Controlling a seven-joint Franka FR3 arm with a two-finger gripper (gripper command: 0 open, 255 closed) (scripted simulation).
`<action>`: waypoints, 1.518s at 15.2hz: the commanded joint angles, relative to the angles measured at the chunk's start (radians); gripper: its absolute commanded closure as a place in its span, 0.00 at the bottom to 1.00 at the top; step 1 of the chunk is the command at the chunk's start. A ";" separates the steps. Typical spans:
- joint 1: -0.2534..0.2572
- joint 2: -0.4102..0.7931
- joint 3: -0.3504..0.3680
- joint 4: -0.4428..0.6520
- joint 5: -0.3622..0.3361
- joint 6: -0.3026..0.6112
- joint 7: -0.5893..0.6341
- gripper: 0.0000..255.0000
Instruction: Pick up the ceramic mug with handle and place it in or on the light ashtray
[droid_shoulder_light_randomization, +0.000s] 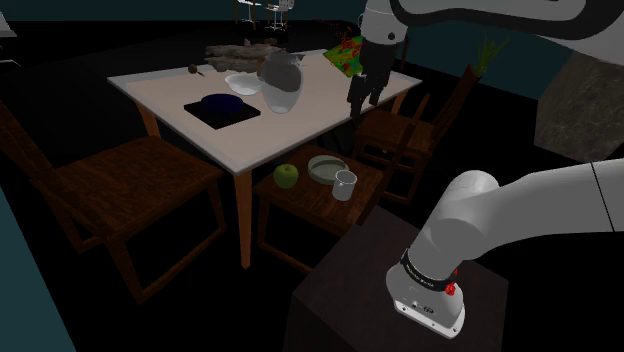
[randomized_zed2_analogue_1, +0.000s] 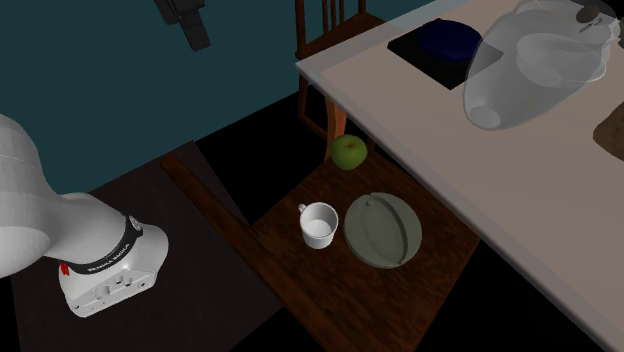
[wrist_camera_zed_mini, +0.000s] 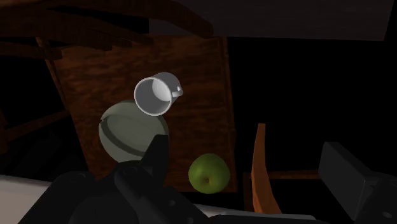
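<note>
**Open claw poised high over a chair seat, white mug waiting below**

The black claw (droid_shoulder_light_randomization: 364, 98), fingers spread wide and holding nothing, hangs well above a wooden chair seat (randomized_zed2_analogue_1: 340, 292) drawn up to the table (droid_shoulder_light_randomization: 165, 90). The mug (wrist_camera_zed_mini: 156, 95) stands upright on that seat, below and somewhat ahead of the fingers with its mouth up, so the coming move looks like a long descent. The mug is smooth, white and round. Its small handle (wrist_camera_zed_mini: 179, 91) points away from the ashtray (wrist_camera_zed_mini: 127, 130), a shallow grey-green disc with a raised rim lying just beside it. A green apple (wrist_camera_zed_mini: 208, 173) sits near on the same seat. The pale table carries a clear pitcher (droid_shoulder_light_randomization: 280, 82) and a dark tray (droid_shoulder_light_randomization: 236, 117).
</note>
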 joint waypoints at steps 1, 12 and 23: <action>0.000 0.000 0.000 0.000 0.000 0.000 0.000 0.00; -0.050 0.101 -0.209 -0.219 -0.080 0.336 -0.172 0.00; -0.055 0.427 -0.440 -0.267 -0.073 0.712 -0.389 0.00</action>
